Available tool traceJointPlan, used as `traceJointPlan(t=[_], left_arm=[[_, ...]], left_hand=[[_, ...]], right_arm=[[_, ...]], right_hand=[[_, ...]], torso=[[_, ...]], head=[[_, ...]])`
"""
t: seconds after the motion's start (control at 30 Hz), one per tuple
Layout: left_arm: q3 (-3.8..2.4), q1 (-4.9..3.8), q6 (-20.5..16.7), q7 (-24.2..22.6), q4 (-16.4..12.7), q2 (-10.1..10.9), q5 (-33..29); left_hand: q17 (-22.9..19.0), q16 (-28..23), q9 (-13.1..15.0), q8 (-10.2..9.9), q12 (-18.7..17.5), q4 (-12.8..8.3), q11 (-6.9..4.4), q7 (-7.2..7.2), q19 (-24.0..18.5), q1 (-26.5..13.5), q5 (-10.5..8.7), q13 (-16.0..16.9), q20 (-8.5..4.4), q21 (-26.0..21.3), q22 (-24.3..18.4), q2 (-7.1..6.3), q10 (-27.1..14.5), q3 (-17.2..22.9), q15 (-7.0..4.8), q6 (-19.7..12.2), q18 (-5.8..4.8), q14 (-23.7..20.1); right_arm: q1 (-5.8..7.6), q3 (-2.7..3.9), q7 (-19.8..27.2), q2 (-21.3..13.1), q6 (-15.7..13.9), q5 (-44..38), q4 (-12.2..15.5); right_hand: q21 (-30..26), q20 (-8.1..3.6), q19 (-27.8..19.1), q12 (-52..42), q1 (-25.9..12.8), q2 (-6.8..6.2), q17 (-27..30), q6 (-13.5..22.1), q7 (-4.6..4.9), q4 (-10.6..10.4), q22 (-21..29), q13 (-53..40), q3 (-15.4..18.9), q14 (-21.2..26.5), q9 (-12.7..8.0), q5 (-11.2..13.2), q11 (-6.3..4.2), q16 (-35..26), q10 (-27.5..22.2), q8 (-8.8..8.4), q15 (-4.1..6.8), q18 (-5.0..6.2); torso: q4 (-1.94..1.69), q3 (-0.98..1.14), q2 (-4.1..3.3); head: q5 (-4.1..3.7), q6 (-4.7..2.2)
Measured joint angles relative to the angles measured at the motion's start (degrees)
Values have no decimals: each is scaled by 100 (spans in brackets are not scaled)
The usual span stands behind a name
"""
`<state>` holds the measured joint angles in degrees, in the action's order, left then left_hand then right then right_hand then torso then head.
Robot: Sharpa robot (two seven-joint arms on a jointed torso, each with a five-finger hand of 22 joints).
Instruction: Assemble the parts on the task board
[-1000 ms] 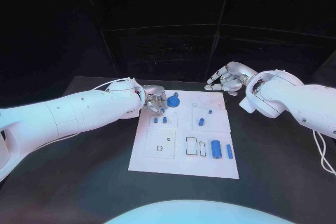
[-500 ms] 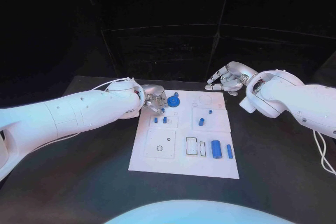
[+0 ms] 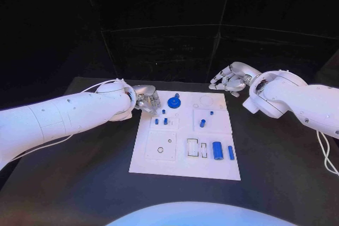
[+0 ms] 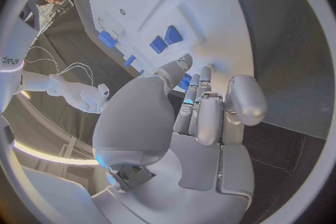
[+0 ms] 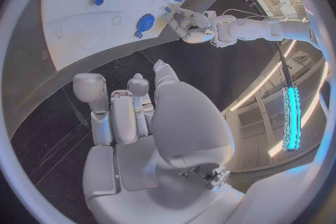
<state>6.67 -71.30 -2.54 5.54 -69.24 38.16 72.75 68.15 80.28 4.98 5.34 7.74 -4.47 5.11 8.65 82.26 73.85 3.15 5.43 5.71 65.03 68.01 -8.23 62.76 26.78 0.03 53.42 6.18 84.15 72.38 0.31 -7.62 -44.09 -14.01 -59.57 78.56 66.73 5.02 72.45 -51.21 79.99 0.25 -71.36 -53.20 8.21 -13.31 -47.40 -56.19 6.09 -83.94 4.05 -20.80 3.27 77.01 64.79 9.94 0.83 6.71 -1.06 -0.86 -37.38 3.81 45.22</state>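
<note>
On the black table (image 3: pixel 84 187) in the head view, the white task board (image 3: pixel 185 160) lies in the middle, its far end between the two arms. The left robot hand (image 3: pixel 147 101) sits at the board's far left corner, fingers curled in close, just beside a round blue part (image 3: pixel 174 103) with a small blue piece (image 3: pixel 163 111) next to it; whether it pinches anything cannot be told here. Two small blue pegs (image 3: pixel 161 121) stand nearer, another peg (image 3: pixel 203 122) stands in the middle right, and a larger blue cylinder (image 3: pixel 218 150) with a slimmer one (image 3: pixel 231 153) lies at the near right. The right robot hand (image 3: pixel 230 81) hovers off the board's far right corner, fingers loosely spread, holding nothing. In the left wrist view, the left robot hand (image 4: pixel 203 106) has its fingers drawn together with nothing visible between them, the board (image 4: pixel 210 22) beyond. In the right wrist view, the right robot hand (image 5: pixel 133 106) is empty, fingers apart, above the table short of the board (image 5: pixel 77 5).
</note>
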Motion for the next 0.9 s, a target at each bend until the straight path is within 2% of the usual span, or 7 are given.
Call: traceJointPlan(t=[0.2, 0.37, 0.43, 0.5, 0.6, 0.7, 0.9], left_arm=[[-16, -3, -327, -205, -55, 233, -837], [-19, -8, -786, -621, -120, 400, -2061], [-19, -9, -972, -890, -208, 463, -2871], [-20, -10, -1087, -1138, -301, 512, -3609], [-19, -10, -1199, -1579, -497, 595, -4812], [-16, -10, -1244, -1968, -689, 674, -5764], [-11, 12, -1261, -2522, -1038, 794, -6958]], left_hand=[[-44, 0, -57, -40, 0, 157, 12, -33, 0, -152, 0, 11, 0, -248, -186, -58, -177, -430, 0, -118, -1, 0], [-336, -173, -28, 125, 137, 178, 47, 53, -155, 15, 0, 48, 29, -645, -504, 169, -162, -465, 36, 140, 0, -37], [-512, -270, -27, 133, 218, 168, 43, 35, -239, 79, 0, 69, 33, -826, -645, 283, -73, -455, 47, 179, -1, -75], [-606, -315, -27, 179, 283, 164, 14, 37, -264, 139, 0, 90, 32, -931, -722, 343, -3, -430, 27, 225, 18, -117], [-1184, -653, -12, 266, 341, 131, 21, 34, -617, 193, 0, 99, 46, -1616, -1256, 445, 1, -383, 31, 388, 190, -426], [-1950, -1122, -8, 311, 432, 86, 11, 34, -1050, 277, 0, 120, 52, -2422, -1863, 534, 52, -290, 39, 463, 329, -854], [-2672, -1574, -36, 311, 514, 76, 11, 34, -1316, 277, 0, 134, 61, -2883, -2192, 534, 52, -281, 59, 463, 329, -1271]], right_arm=[[-5, -5, -6, 14, -5, -48, -95], [-69, -8, -18, 18, 0, -383, -180], [-123, -9, -25, 19, 5, -694, -192], [-181, -11, -29, 27, 8, -1000, -191], [-287, -24, -31, 40, 11, -1560, -167], [-357, -124, -33, 60, 12, -2068, -130], [-474, -248, -46, 115, 16, -2811, -119]], right_hand=[[-264, -20, -99, 1446, 328, -7, 182, -2, 2, -36, 338, 1306, 36, 0, 0, 0, 16, -188, -558, 70, 0, 89], [-286, 3, -117, 2550, 776, -42, 262, -137, 92, -22, 383, 2357, -47, 0, 0, 76, 62, -262, -752, 102, 0, 89], [-286, 39, -80, 2928, 986, -57, 256, -220, 25, -7, 352, 2787, -144, 0, -3, 193, 110, -264, -662, 102, 0, 90], [-286, 52, -68, 3194, 1134, -77, 234, -313, 7, -3, 311, 3128, -236, 0, -10, 335, 92, -264, -560, 102, 0, 89], [-286, 50, -26, 3434, 1279, -121, 207, -364, -27, -11, 267, 3494, -380, 0, -16, 574, 87, -264, -459, 35, 0, 89], [-251, 50, -25, 3600, 1352, -177, 192, -401, -32, -29, 244, 3753, -505, 0, -16, 683, 82, -264, -449, -32, 0, 89], [-245, 50, -25, 3763, 1380, -205, 144, -393, -24, -80, 223, 4026, -588, -20, -23, 760, 85, -235, -452, -158, -23, 89]], torso=[[-3, -2, 2], [-3, -3, 2], [-3, -3, 2], [2, -3, 2], [4, -3, 1], [4, -4, 1], [3, -7, -1]], head=[[-3, -16], [-25, -38], [-59, -56], [-131, -86], [-285, -124], [-421, -179], [-603, -230]])
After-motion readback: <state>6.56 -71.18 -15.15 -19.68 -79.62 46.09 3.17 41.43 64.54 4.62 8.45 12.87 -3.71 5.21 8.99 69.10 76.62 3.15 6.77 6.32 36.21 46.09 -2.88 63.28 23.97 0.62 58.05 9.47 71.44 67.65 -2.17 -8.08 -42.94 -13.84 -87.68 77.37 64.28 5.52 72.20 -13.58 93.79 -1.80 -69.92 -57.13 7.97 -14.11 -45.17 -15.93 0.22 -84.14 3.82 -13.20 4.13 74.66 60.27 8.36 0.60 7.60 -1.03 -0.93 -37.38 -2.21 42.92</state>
